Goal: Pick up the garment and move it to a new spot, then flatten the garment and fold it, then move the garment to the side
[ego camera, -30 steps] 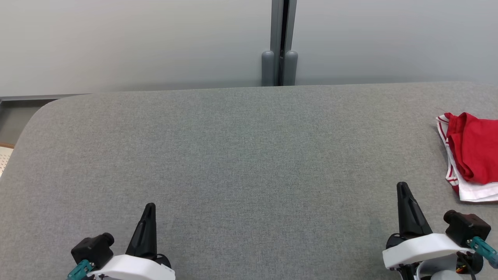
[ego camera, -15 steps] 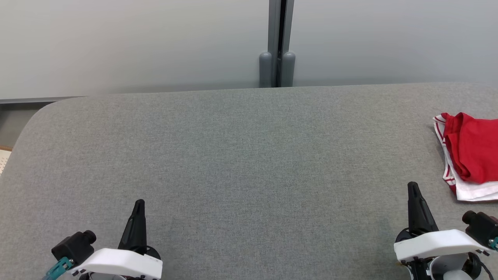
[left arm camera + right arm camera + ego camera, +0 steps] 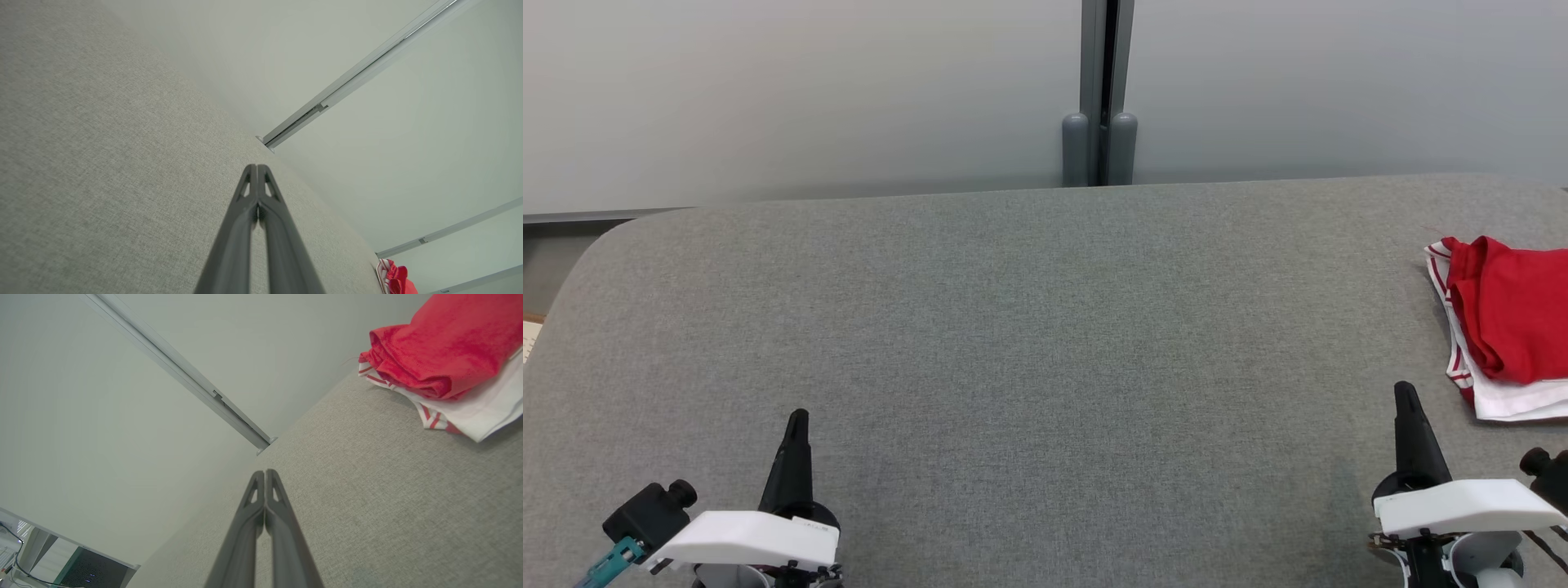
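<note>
Garment: folded, red over white, at right edge of grey table. Left gripper: pressed together, empty. Right gripper: pressed together, empty, near garment, not touching.

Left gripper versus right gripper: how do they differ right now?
The left gripper is far from the garment; the right gripper is near it. In the head view the left gripper's tip reaches less far up than the right gripper's. Both are shut, empty, over the grey surface.
</note>
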You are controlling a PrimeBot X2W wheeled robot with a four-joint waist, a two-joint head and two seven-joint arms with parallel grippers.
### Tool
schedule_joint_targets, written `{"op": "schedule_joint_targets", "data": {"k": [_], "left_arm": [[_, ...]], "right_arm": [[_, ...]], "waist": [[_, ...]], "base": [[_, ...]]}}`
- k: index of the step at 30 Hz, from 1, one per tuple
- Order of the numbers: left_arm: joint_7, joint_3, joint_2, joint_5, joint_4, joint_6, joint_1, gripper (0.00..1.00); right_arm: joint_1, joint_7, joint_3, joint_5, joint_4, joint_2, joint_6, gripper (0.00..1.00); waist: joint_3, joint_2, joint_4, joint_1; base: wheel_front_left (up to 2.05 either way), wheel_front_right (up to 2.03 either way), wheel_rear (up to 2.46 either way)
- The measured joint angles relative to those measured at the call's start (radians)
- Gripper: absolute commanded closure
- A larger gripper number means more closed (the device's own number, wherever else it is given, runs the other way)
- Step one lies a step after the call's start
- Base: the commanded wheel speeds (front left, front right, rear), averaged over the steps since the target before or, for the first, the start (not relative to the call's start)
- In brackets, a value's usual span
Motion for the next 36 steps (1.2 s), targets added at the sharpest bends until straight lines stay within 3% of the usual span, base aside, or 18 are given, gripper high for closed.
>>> {"op": "schedule_joint_targets", "data": {"k": [36], "left_arm": [[0.105, 0.076, 0.003, -0.359, -0.013, -0.026, -0.028, 1.00]], "right_arm": [[-0.001, 0.105, -0.051, 0.416, -0.033, -0.001, 0.000, 1.00]], "waist": [[-0.014, 0.0000, -0.018, 0.0000]], "base": [[0.00, 0.00, 0.00]]}}
